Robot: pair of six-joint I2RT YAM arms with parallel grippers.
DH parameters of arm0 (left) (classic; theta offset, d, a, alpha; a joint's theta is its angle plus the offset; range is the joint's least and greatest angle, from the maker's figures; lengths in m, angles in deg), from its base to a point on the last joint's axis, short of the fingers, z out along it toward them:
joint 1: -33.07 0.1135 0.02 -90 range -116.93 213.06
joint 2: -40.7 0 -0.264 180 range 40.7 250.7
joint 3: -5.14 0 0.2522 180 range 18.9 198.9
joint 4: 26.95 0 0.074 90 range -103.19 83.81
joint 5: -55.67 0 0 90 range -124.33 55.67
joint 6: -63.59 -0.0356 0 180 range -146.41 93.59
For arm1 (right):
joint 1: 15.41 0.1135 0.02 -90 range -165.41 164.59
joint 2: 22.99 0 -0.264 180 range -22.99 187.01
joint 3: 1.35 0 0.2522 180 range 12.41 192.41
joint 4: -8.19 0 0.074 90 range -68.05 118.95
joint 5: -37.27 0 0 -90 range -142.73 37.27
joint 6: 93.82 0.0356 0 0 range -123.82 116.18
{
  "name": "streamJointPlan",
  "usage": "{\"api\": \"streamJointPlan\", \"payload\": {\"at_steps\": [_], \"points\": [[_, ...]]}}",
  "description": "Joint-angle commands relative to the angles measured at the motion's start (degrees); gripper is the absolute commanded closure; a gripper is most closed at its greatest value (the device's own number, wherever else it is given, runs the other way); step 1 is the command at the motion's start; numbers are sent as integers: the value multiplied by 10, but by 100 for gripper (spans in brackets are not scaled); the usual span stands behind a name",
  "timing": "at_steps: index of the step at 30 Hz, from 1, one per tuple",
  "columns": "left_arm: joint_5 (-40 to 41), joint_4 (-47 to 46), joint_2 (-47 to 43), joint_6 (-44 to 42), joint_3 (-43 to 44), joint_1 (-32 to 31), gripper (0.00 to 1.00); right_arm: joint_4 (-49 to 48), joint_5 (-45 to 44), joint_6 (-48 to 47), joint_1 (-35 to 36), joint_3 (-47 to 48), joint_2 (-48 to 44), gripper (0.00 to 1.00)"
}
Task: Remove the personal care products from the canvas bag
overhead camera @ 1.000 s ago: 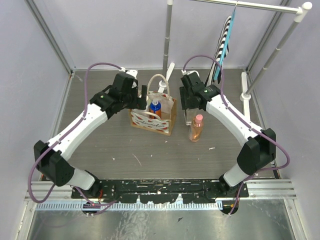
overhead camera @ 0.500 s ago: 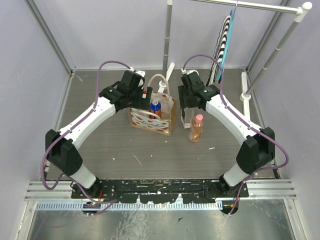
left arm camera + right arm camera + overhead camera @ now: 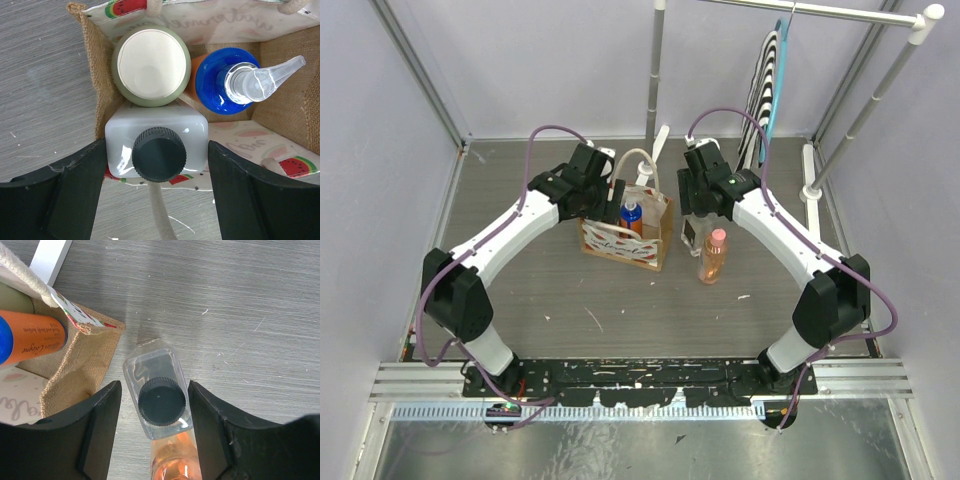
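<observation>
1. Two white-and-black arms work over a grey wood-grain desk (image 3: pixel 570 290) in a bay with pale lilac walls. A metal rail (image 3: pixel 840 12) crosses the far right corner, and a striped cloth (image 3: pixel 762 95) hangs from it.
2. The left arm (image 3: pixel 510 235) reaches in from the near left with its elbow bent and its wrist pointing down at a slant into the canvas bag (image 3: pixel 620 245). The right arm (image 3: pixel 780 235) mirrors it from the near right, wrist aimed down at the desk just beside the bag.
3. The left fingers (image 3: pixel 80 190) are open on either side of the white squarish bottle (image 3: pixel 157 150), which stands inside the bag with its black cap midway between them. Just past the fingertips sit an olive container with a cream lid (image 3: pixel 150 67) and a blue-capped pump bottle (image 3: pixel 230 82).
4. The right fingers (image 3: pixel 100 430) are narrowly parted around a clear black-capped bottle (image 3: pixel 160 395) that stands upright on the desk, with a slim gap on each side. The bag's corner lies outside one finger.
5. The orange bottle with pink cap (image 3: pixel 713 255) stands on the desk just on the near side of the right fingers. The wrist view cuts it off, and whether it touches the clear bottle cannot be told. The pump bottle's orange body shows in the bag.
</observation>
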Motion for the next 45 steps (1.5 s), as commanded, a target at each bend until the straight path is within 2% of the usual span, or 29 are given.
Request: {"api": "streamJointPlan", "payload": {"at_steps": [1,7,10,17,20,22,25,26,27,33,38,45], "points": [[-38,16,15,5,16,-1,17,-22,-9,2,-3,15,-32,38],[-56,15,22,9,12,-1,19,-22,-8,0,-3,13,-34,38],[-56,17,31,10,9,-1,16,-22,8,0,-3,18,-37,38],[-58,23,47,10,0,-1,13,-11,8,0,5,48,-52,21],[-55,23,52,8,-3,-1,11,-13,-4,-5,23,66,-57,17],[-52,26,53,8,-2,-1,24,-16,2,-7,31,77,-54,17],[-46,34,41,12,11,-1,53,-29,30,-7,36,83,-47,17],[-39,39,36,12,19,-1,60,-32,34,-7,36,85,-42,17],[-31,46,29,12,29,-1,63,-33,35,-6,37,85,-38,17],[7,111,-15,-2,124,-2,56,-61,88,-4,38,77,-21,17],[33,146,-39,0,238,-1,51,-84,138,-10,39,81,4,17],[122,229,-34,-16,388,-1,51,-106,194,-25,46,103,42,17]]}}
